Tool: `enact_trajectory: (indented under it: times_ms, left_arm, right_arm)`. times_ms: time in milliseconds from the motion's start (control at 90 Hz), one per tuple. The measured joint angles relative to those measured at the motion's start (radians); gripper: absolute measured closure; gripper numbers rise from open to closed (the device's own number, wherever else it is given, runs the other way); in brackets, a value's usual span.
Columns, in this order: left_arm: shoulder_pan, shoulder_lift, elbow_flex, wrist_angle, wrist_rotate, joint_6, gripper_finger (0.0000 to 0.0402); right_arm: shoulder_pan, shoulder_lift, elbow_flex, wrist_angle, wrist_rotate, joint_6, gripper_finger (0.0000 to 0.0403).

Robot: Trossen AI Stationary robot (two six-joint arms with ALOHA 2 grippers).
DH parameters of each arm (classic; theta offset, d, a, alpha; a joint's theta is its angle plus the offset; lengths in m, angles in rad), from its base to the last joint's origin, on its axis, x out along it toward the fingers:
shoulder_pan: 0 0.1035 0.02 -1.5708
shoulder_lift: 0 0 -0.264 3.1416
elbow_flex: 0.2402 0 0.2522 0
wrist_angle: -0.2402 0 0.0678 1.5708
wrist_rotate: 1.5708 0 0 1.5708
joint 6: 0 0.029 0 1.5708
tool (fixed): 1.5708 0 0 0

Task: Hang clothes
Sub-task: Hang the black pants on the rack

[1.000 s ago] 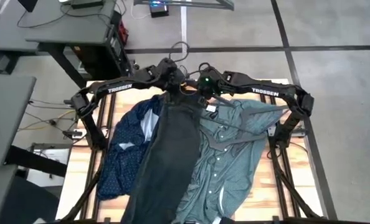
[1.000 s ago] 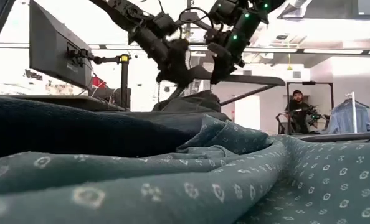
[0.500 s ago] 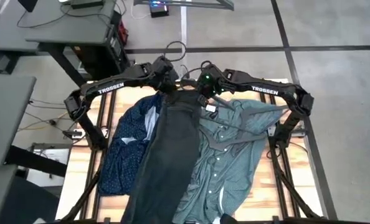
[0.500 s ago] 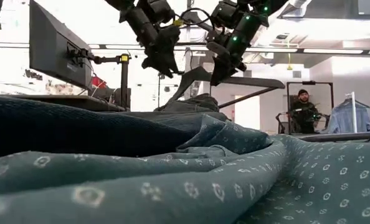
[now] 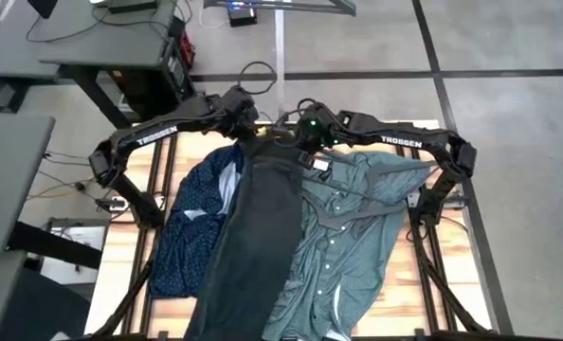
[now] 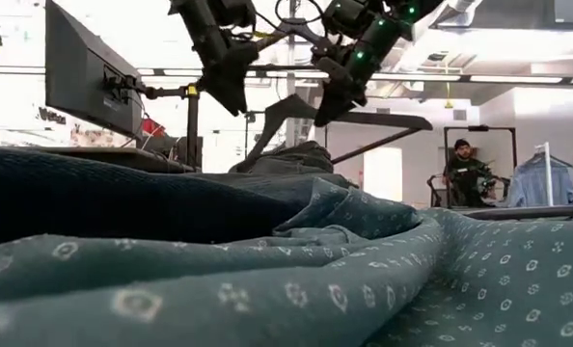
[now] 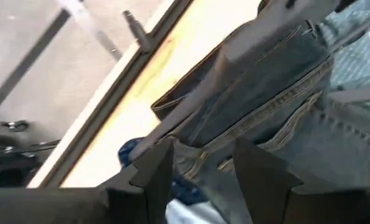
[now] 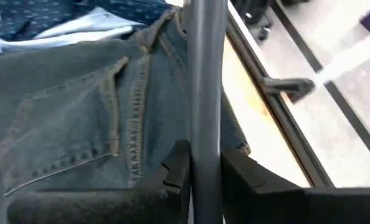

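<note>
The right claw [image 8: 203, 171] is clamped on a black plastic hanger [image 8: 205, 74] above the surface's 12 o'clock edge. The left claw [image 7: 197, 165] is released (fingers apart). Long dark charcoal jeans [image 5: 258, 227] lie centrally.

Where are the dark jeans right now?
In the high view the jeans lie lengthwise down the middle of the table, between the navy dotted shirt on the left and the teal shirt on the right, waistband below both grippers.
</note>
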Motion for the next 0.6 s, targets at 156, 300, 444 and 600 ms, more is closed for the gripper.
enact_trajectory:
  times_ms: [156, 300, 444, 600]
  left_arm:
    - [-0.002, -0.030, 0.000, -0.023, 0.009, -0.008, 0.0251]
    - [-0.017, -0.033, -0.034, -0.021, 0.025, -0.140, 0.0251]
    - [-0.056, -0.057, -0.156, 0.108, 0.009, -0.388, 0.0251]
    - [-0.146, -0.058, -0.331, 0.348, -0.087, -0.575, 0.0251]
  right_arm:
    - [0.005, 0.044, -0.003, -0.006, -0.007, -0.009, 0.0358]
    - [-0.005, 0.044, -0.004, -0.004, -0.011, 0.013, 0.0363]
    - [-0.021, 0.042, -0.004, -0.008, -0.017, 0.030, 0.0363]
    - [-0.030, 0.040, -0.004, -0.009, -0.017, 0.030, 0.0363]
